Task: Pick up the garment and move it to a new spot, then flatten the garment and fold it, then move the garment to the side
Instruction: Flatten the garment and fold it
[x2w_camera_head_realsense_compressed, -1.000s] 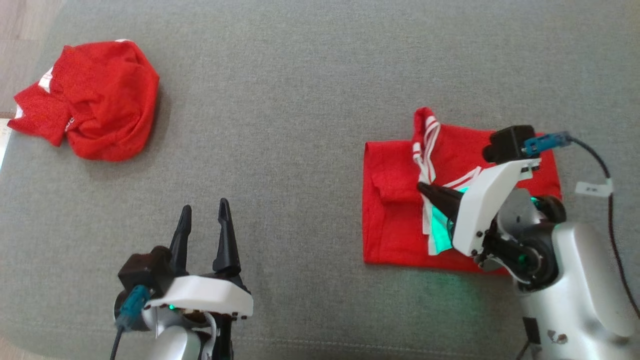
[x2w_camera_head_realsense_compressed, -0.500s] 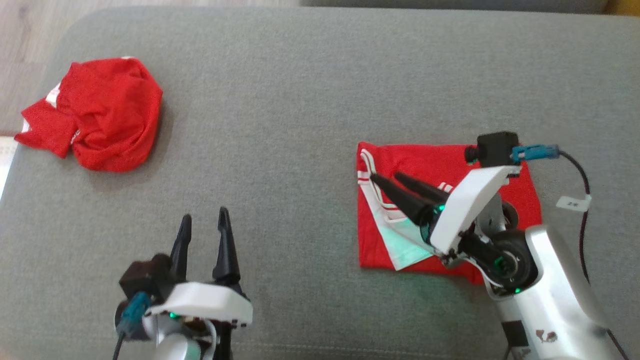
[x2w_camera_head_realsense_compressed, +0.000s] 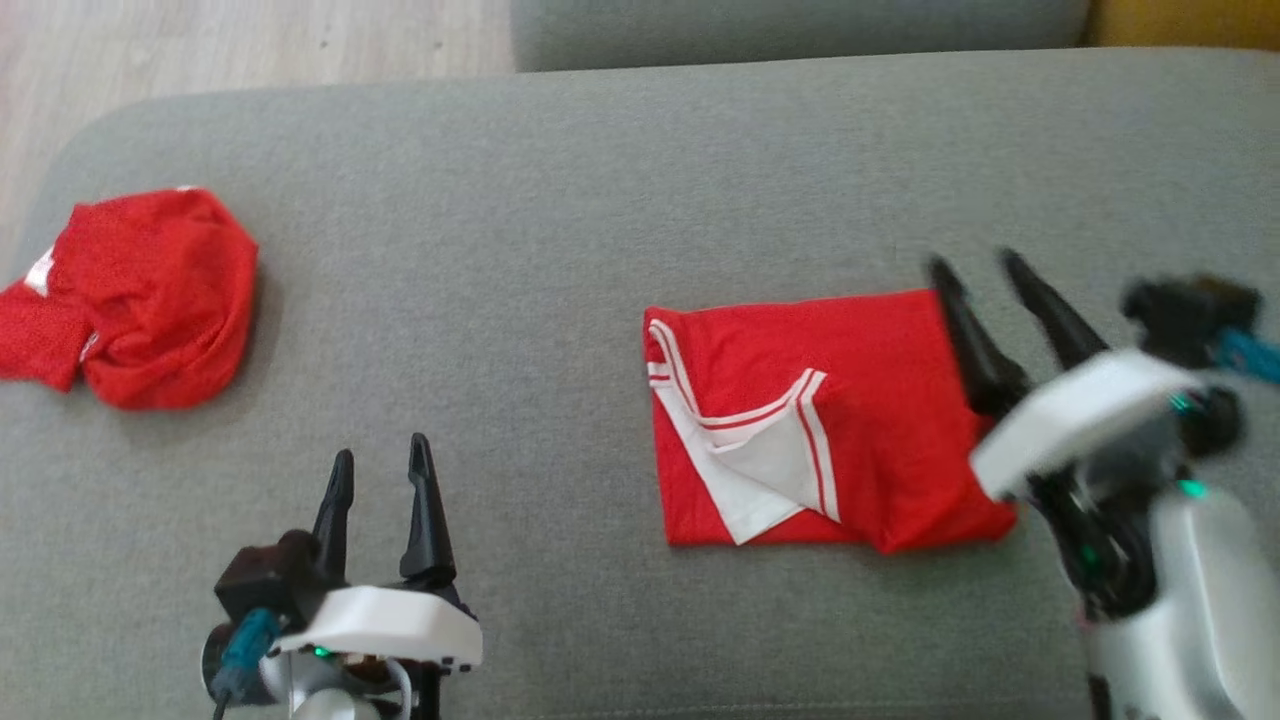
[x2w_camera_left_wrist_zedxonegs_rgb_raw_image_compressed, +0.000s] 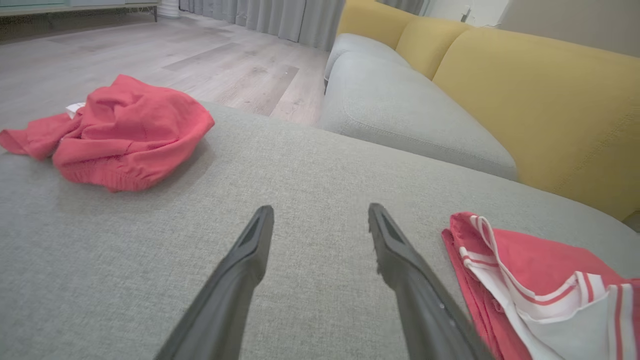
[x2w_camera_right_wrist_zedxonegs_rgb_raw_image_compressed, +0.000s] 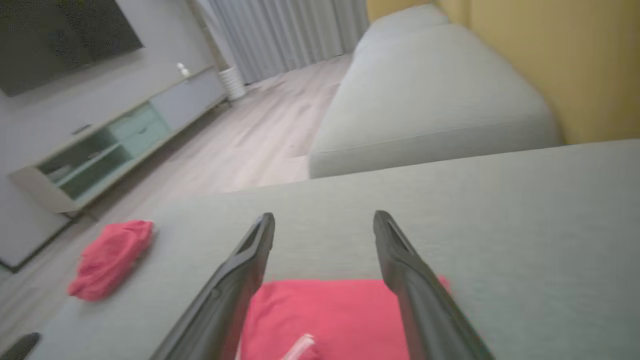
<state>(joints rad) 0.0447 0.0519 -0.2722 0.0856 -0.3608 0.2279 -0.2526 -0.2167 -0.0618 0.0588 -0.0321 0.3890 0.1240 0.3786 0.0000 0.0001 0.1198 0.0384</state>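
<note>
Grey sofa cushion (x2w_camera_head_realsense_compressed: 560, 250) fills most of the head view. Folded garment (x2w_camera_head_realsense_compressed: 880, 400), red with white striped trim, lies flat at centre right of the frame, a white-lined flap turned back at its lower left. Right gripper (x2w_camera_head_realsense_compressed: 972, 260) at the right edge of the frame, blurred, fingers spread and holding nothing, tips over the garment's upper right corner; they are well clear of the cloth. Left gripper (x2w_camera_head_realsense_compressed: 380, 448) at lower left, fingers apart and empty, above bare cushion, well apart from the fold. Crumpled red garment (x2w_camera_head_realsense_compressed: 140, 300) at far left. Wood floor (x2w_camera_head_realsense_compressed: 250, 45) along the top left; yellow sofa back (x2w_camera_left_wrist_zedxonegs_rgb_raw_image_compressed: 525, 90) upper right in the left wrist view.
</note>
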